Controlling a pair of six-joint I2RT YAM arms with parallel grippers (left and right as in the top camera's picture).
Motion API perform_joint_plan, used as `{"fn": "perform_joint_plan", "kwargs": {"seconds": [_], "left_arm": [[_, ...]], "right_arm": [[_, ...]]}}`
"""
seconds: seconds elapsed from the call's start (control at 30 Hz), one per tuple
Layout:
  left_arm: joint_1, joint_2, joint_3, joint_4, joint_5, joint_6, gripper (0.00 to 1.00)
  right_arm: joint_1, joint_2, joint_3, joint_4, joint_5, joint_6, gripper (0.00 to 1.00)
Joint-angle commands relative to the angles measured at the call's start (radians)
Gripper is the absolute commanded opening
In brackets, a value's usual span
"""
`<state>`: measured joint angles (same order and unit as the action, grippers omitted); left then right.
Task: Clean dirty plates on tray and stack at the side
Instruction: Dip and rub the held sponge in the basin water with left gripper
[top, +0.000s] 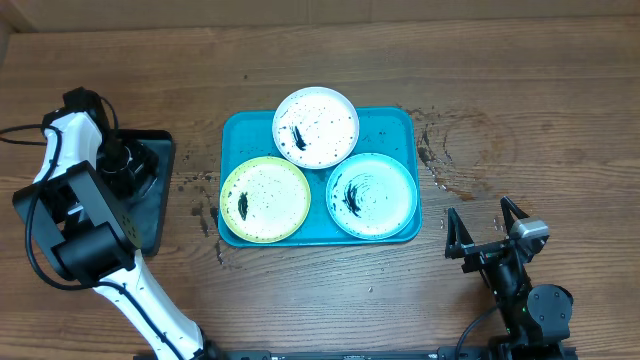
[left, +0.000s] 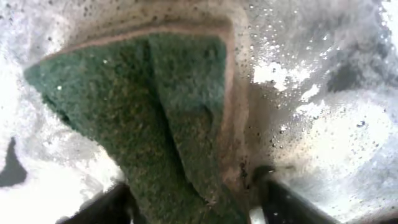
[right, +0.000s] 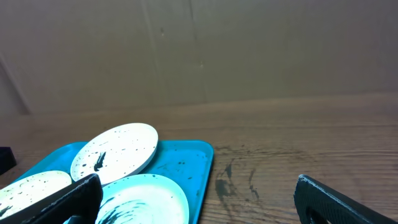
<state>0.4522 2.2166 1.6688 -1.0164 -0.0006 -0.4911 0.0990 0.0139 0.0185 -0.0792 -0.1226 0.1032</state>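
Three dirty plates lie on the turquoise tray (top: 385, 125): a white plate (top: 316, 126) at the back, a yellow-green plate (top: 265, 199) front left, a pale mint plate (top: 372, 194) front right, all with black smears. My left gripper (top: 130, 165) is down over the black tray at the far left. In the left wrist view it is closing on a folded green sponge (left: 161, 118) on a wet, foamy surface. My right gripper (top: 485, 225) is open and empty, to the right of the tray. Its view shows the white plate (right: 115, 151), mint plate (right: 143, 196) and tray (right: 186, 162).
A smaller black tray (top: 160, 205) lies at the left of the wooden table. Dark specks and a wet stain (top: 437, 152) mark the wood to the right of the turquoise tray. More specks lie between the two trays (top: 200, 190).
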Motion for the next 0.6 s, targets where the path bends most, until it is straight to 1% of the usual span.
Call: {"fn": "perform_joint_plan", "kwargs": {"seconds": [0.0, 0.1, 0.13, 0.17, 0.2, 0.4, 0.43, 0.47, 0.5, 0.53, 0.57], "left_arm": [[0.006, 0.024, -0.013, 0.003, -0.035, -0.002, 0.38], [0.006, 0.024, -0.013, 0.004, -0.036, -0.002, 0.23], [0.006, 0.024, -0.013, 0.005, -0.037, -0.002, 0.15], [0.007, 0.024, -0.013, 0.006, -0.036, -0.002, 0.11], [0.007, 0.024, -0.013, 0.008, -0.036, -0.002, 0.04], [0.007, 0.024, -0.008, 0.004, -0.036, -0.001, 0.04], [0.007, 0.024, -0.008, 0.004, -0.036, -0.002, 0.15], [0.007, 0.024, -0.008, 0.004, -0.037, -0.002, 0.36], [0.007, 0.024, -0.008, 0.004, -0.037, -0.002, 0.64], [0.007, 0.024, -0.008, 0.004, -0.037, -0.002, 0.86], [0.007, 0.024, -0.008, 0.004, -0.037, -0.002, 0.92]], "right_arm": [[-0.003, -0.009, -0.010, 0.005, 0.009, -0.007, 1.00], [-0.003, -0.009, -0.010, 0.005, 0.009, -0.007, 1.00], [-0.003, -0.009, -0.010, 0.005, 0.009, -0.007, 1.00], [-0.003, -0.009, -0.010, 0.006, 0.009, -0.006, 1.00], [-0.003, -0.009, -0.010, 0.006, 0.009, -0.007, 1.00], [-0.003, -0.009, -0.010, 0.005, 0.009, -0.007, 1.00], [-0.003, -0.009, -0.010, 0.005, 0.009, -0.007, 1.00], [-0.003, -0.009, -0.010, 0.005, 0.009, -0.007, 1.00], [-0.003, -0.009, -0.010, 0.005, 0.009, -0.007, 1.00], [-0.003, -0.009, -0.010, 0.005, 0.009, -0.007, 1.00], [-0.003, -0.009, -0.010, 0.005, 0.009, -0.007, 1.00]]}}
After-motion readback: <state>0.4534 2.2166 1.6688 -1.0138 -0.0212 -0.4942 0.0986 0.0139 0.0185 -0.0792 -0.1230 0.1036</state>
